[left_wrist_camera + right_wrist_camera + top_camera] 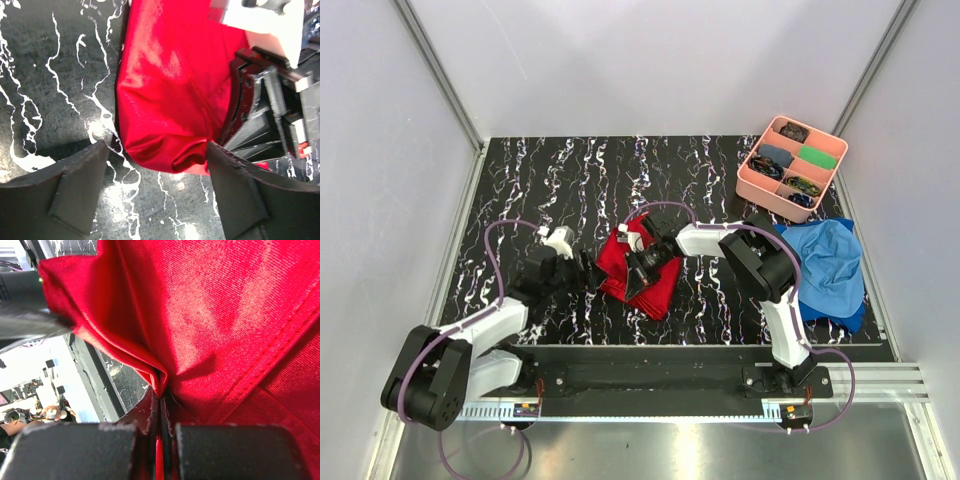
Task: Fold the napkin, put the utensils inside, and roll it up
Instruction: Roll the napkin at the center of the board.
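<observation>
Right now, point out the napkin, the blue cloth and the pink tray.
napkin (658, 292), top view, lower folded part.
blue cloth (825, 260), top view, its middle.
pink tray (770, 203), top view, near wall.

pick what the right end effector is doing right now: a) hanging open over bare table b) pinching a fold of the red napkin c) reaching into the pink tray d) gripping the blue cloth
b: in the right wrist view the right end effector is shut on a fold of the red napkin, while the blue cloth and the pink tray lie apart from it.
</observation>
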`<move>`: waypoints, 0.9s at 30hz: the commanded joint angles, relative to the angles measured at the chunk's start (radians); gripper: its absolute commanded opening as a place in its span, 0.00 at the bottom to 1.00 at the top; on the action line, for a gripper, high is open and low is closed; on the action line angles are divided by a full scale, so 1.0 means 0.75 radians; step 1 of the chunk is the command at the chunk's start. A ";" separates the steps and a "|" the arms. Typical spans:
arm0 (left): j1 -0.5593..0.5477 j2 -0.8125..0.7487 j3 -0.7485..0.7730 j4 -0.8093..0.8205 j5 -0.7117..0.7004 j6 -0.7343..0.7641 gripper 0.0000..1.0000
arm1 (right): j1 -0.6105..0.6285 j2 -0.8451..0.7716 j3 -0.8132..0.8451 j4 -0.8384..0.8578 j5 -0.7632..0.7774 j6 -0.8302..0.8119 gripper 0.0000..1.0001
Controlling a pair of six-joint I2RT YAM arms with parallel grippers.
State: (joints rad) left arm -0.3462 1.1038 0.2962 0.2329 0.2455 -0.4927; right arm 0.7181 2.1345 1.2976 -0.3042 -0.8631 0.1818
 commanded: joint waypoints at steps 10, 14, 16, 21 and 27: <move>0.001 0.164 0.084 0.066 -0.061 0.047 0.68 | -0.017 0.036 0.029 -0.008 0.003 -0.005 0.00; 0.001 0.195 0.092 0.096 -0.066 0.058 0.61 | -0.019 0.050 0.035 -0.010 -0.005 0.001 0.00; 0.001 0.218 0.098 0.121 -0.047 0.072 0.57 | -0.021 0.056 0.037 -0.007 -0.017 -0.001 0.00; 0.001 0.283 0.112 0.174 -0.014 0.084 0.51 | -0.027 0.071 0.043 -0.010 -0.031 -0.003 0.00; -0.001 0.347 0.123 0.195 0.002 0.090 0.35 | -0.039 0.087 0.045 -0.010 -0.044 -0.005 0.00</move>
State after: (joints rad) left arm -0.3466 1.3396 0.3592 0.3180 0.2485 -0.4568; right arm 0.7036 2.1674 1.3125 -0.3046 -0.9230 0.1894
